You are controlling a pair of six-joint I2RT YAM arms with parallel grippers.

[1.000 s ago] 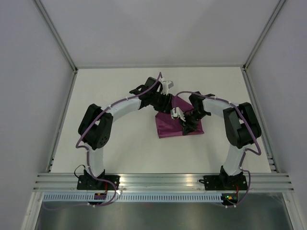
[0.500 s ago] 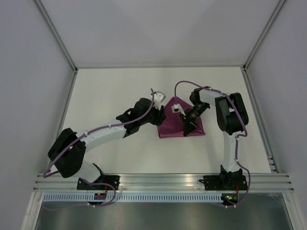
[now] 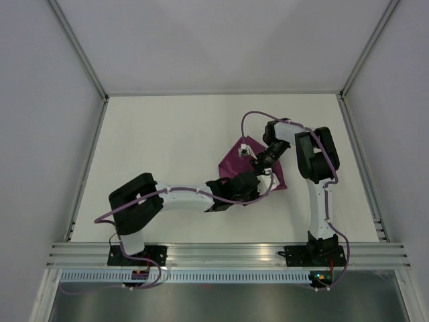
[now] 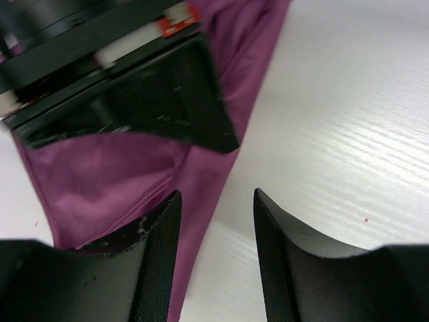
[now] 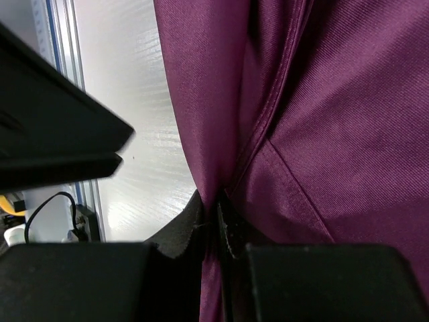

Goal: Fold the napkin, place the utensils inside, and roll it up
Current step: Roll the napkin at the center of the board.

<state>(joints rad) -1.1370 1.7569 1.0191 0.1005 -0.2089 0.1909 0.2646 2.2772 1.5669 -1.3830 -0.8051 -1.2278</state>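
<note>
The plum-magenta napkin (image 3: 234, 159) lies bunched at the table's middle right, partly hidden by both arms. My right gripper (image 3: 259, 162) is shut on a raised fold of the napkin (image 5: 335, 100), and the cloth is pinched between its pads (image 5: 204, 221). My left gripper (image 3: 259, 185) is open and empty, low at the napkin's near edge. In the left wrist view the gripper (image 4: 216, 194) straddles the cloth's edge (image 4: 100, 181), with one finger over the napkin and the other over bare table. The right gripper's black body (image 4: 134, 94) is just ahead. No utensils are in view.
The white table (image 3: 154, 134) is bounded by aluminium rails at the sides (image 3: 87, 168) and the near edge (image 3: 228, 251). The left arm (image 3: 181, 199) lies stretched low across the near middle. The right arm (image 3: 315, 161) stands at the napkin's right.
My left arm has swung from the napkin's far-left side round to its near edge and dropped low. My right gripper has kept its hold and shifted slightly back, and the napkin is more bunched.
</note>
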